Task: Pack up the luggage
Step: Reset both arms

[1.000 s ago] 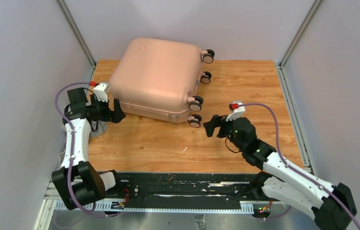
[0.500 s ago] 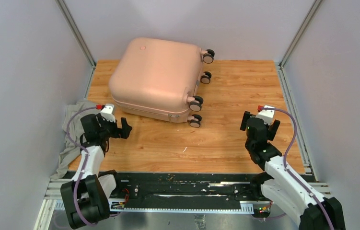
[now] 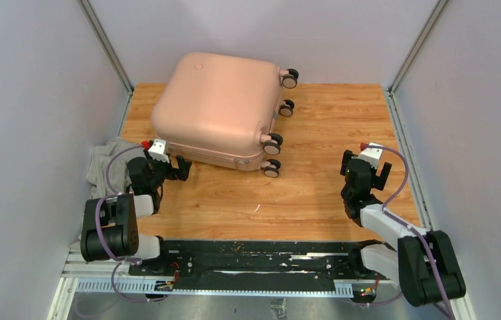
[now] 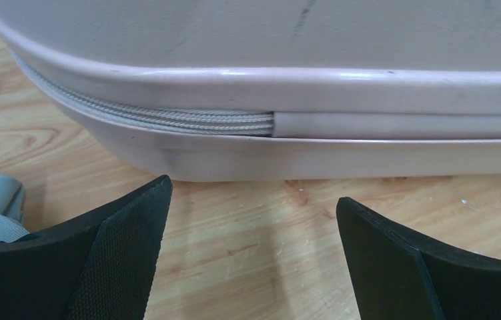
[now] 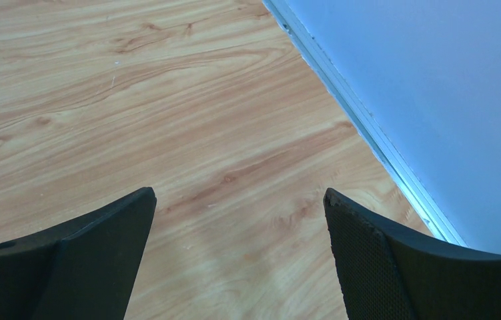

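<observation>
At left wrist, luggage (image 4: 301, 47) zipper (image 4: 187, 120) shows; left pincer (image 4: 253, 200), right pincer (image 5: 239, 197) gape empty.

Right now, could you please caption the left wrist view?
Open left gripper facing the zipper seam of the closed pink luggage on the wooden table.

Shows the left gripper (image 3: 179, 168) low over the wooden table (image 3: 314, 200), with the near side of the closed pink luggage (image 3: 214, 107) just ahead of its fingertips and a crumpled grey cloth (image 3: 104, 170) behind it by the left wall. Shows the right gripper (image 3: 365, 168) with jaws spread wide and holding nothing, well apart from the luggage, with the luggage wheels (image 3: 272, 148) off to its left.
</observation>
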You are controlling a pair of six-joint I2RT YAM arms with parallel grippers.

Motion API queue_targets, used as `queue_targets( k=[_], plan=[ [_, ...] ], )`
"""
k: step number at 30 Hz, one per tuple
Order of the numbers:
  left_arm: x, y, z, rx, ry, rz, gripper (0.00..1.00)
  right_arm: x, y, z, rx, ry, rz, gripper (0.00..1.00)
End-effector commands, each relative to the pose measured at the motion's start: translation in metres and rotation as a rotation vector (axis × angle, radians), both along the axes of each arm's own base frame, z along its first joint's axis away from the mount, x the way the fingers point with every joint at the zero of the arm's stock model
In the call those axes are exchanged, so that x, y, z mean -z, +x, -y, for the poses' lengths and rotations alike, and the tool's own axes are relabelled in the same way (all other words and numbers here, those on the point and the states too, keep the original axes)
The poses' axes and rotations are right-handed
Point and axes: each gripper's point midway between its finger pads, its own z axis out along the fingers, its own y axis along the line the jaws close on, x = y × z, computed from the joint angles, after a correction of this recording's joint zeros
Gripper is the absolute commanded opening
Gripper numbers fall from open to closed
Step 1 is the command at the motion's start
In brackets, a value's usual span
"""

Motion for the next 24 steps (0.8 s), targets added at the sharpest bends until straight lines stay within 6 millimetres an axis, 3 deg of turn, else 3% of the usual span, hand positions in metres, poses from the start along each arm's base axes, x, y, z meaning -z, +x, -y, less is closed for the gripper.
queue_targets(
  k=[1, 5, 9, 10, 12, 14, 17, 24],
  plan=[
    [-0.034, 0.022, -0.007, -0.063, -0.018, 0.132, 1.0, -0.009, 0.027, 0.001, -0.078, -0.034, 0.078, 1.0],
    [-0.034, 0.008, -0.012, -0.154, 0.029, 0.184, 1.0, 0.022, 0.039, -0.007, -0.145, -0.016, -0.005, 0.98],
    [-0.037, -0.01, 0.005, -0.175, 0.128, 0.328, 1.0, 0.03, 0.044, -0.024, -0.28, -0.038, 0.018, 0.99],
    [-0.041, -0.006, 0.002, -0.2, 0.124, 0.332, 1.0, 0.035, 0.039, -0.024, -0.278, -0.023, 0.019, 1.0],
    [-0.031, 0.006, -0.006, -0.235, 0.145, 0.223, 1.0, 0.031, 0.036, -0.027, -0.308, -0.055, 0.086, 1.0],
    [-0.024, 0.017, -0.013, -0.288, 0.127, 0.169, 1.0, 0.03, 0.045, -0.022, -0.276, -0.058, 0.08, 1.0],
    [-0.019, 0.016, -0.019, -0.326, 0.128, 0.135, 1.0, 0.041, 0.048, -0.018, -0.284, 0.016, 0.003, 1.0],
    [-0.022, 0.017, -0.019, -0.332, 0.12, 0.158, 1.0, 0.04, 0.046, -0.018, -0.284, 0.018, 0.0, 1.0]
  ],
)
